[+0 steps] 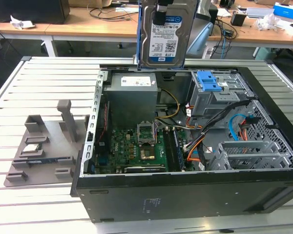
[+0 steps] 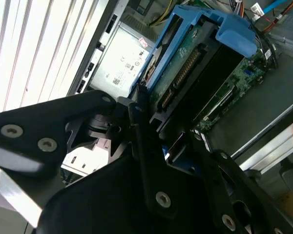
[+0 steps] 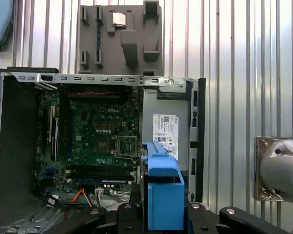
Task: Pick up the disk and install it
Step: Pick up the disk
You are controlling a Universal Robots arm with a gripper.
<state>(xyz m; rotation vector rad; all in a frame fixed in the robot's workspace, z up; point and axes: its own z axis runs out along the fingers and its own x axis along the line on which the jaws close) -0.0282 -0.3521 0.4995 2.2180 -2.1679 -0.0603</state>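
One gripper (image 1: 161, 13), clenched on the top edge of the disk (image 1: 166, 39). The disk hangs upright, label side to the exterior view.
- Disk: silver body and one white-and-blue label with barcodes, its print too fine to note. It is clipped in one blue carrier frame (image 3: 161, 195). In the second wrist view its underside shows a green circuit board (image 2: 185, 66).
- Position: held over the far wall of the computer case (image 1: 185, 195), mostly to the right of the power supply (image 1: 132, 95) in the exterior view. The disk's lower edge sits about level with that wall's rim; contact cannot be told.
- Case: one black tower, lying on its side with the side panel off, on the middle of the slatted worktop (image 1: 49, 83).
- Inside the case: one silver power supply with one white label, one green motherboard (image 1: 136, 148) and one processor socket (image 1: 147, 131) with its cover raised. One blue drive-bay latch (image 1: 210, 80) sits on the metal cage towards the exterior view's right, with orange and blue cables beside it.
- Outside the case: one grey fixture block (image 1: 44, 146) on the worktop, just beside the case wall on the exterior view's left. It carries one square silver chip (image 1: 31, 148).
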